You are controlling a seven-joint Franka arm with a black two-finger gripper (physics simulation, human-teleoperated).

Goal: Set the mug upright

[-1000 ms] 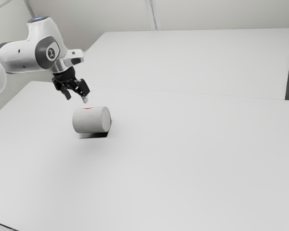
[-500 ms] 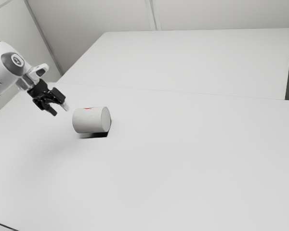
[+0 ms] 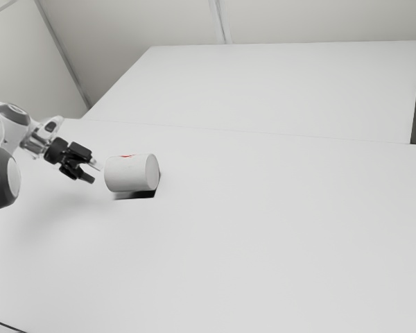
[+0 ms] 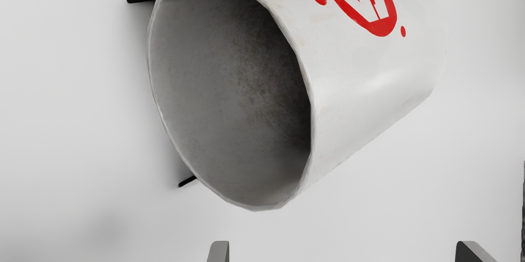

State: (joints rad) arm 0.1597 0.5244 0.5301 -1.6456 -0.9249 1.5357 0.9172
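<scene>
Your mug (image 3: 132,173) is lying on its side on the table (image 3: 263,236), so not upright. Its closed base points toward the exterior view's right, and its open mouth (image 4: 242,89) faces back toward your gripper (image 3: 93,172). The gripper is spread, nothing pinched: in the wrist view you get the two fingertips well apart, with bare tabletop between them. In the exterior view you have it at the mouth end, tilted down, tips just beside the rim (image 4: 163,120). Both views give you a small gap there, so I read no contact. You can see straight into the mug: grey inside, with darker, brownish mottling deeper in. The red logo (image 4: 383,28) is on the upper part of the outer wall; the exterior view gives you a bit of that red along the top. Dark shadow (image 3: 136,195) under the mug. Your arm (image 3: 14,125) comes in from the exterior view's left.
</scene>
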